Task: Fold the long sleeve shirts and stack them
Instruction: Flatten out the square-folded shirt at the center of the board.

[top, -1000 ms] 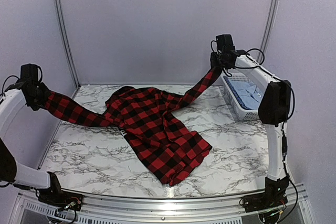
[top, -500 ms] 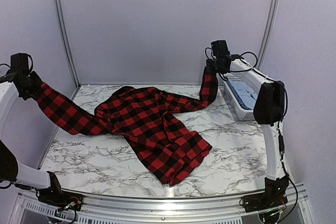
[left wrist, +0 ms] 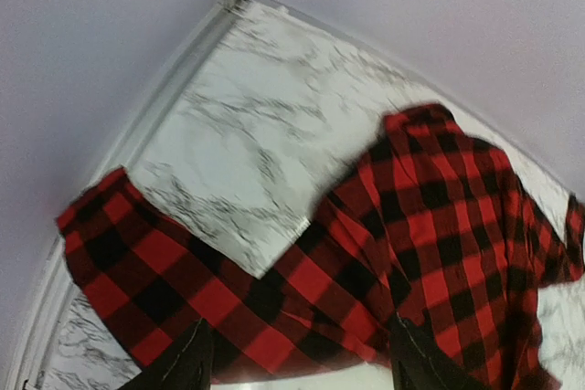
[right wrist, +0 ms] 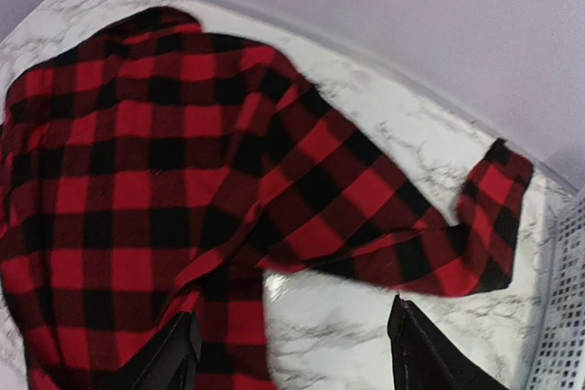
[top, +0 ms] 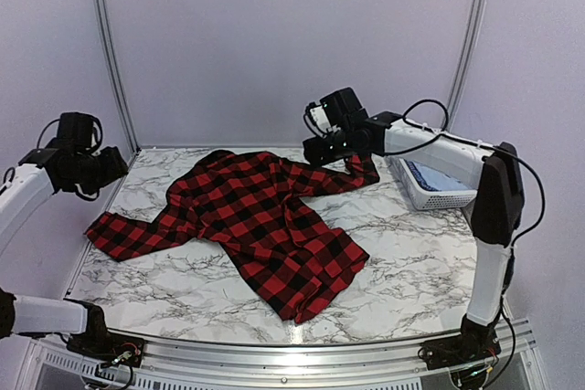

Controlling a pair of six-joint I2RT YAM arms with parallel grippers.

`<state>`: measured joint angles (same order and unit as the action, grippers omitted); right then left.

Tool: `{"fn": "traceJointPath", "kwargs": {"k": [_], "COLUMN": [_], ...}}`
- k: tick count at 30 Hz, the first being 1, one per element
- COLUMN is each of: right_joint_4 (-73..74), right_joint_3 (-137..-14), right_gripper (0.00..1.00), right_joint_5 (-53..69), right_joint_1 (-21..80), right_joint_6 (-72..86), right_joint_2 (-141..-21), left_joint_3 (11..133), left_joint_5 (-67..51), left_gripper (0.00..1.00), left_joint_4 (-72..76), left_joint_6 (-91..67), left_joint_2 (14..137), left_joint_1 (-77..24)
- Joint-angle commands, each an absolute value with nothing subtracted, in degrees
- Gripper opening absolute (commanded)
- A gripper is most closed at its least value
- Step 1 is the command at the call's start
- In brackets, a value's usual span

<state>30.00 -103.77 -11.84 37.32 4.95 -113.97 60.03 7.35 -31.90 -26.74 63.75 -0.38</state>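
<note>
While poised over the red-and-black buffalo-check cloth shirt [top: 265, 216] sprawled mid-frame on the white marbled worktop [top: 416, 262], gaped wide, gripping nothing, at both left pincer [left wrist: 297, 344] and right pincer [right wrist: 292, 317].

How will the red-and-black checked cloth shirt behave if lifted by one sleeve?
Likely floppy: the red-and-black checked cloth shirt lies in creases and overlapping folds, so a lifted sleeve would probably drag the body behind. Pushed, it would probably bunch rather than slide whole across the marble table.
</note>
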Motion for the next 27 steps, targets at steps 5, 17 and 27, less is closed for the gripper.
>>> {"fn": "traceJointPath", "kwargs": {"k": [5, 17, 27], "right_joint_4": [25.8, 25.0, 26.1], "right_joint_3": [-85.8, -74.1, -69.6], "right_gripper": [0.63, 0.60, 0.57], "right_joint_5": [-4.2, -0.6, 3.1], "right_joint_1": [47.5, 54.3, 55.7], "right_joint_6": [5.2, 5.5, 8.5], "right_joint_2": [-103.2, -101.0, -99.3], "left_joint_3": [50.0, 46.9, 47.5], "left_joint_5": [4.7, 9.6, 14.5], "left_gripper": [0.65, 0.56, 0.42], "left_joint_4": [-25.0, -13.6, -11.6], "left_joint_6": [-38.3, -42.9, -43.3], "left_joint_2": [68.9, 84.8, 92.4], "left_joint_1": [-16.9, -21.2, -21.1]}}
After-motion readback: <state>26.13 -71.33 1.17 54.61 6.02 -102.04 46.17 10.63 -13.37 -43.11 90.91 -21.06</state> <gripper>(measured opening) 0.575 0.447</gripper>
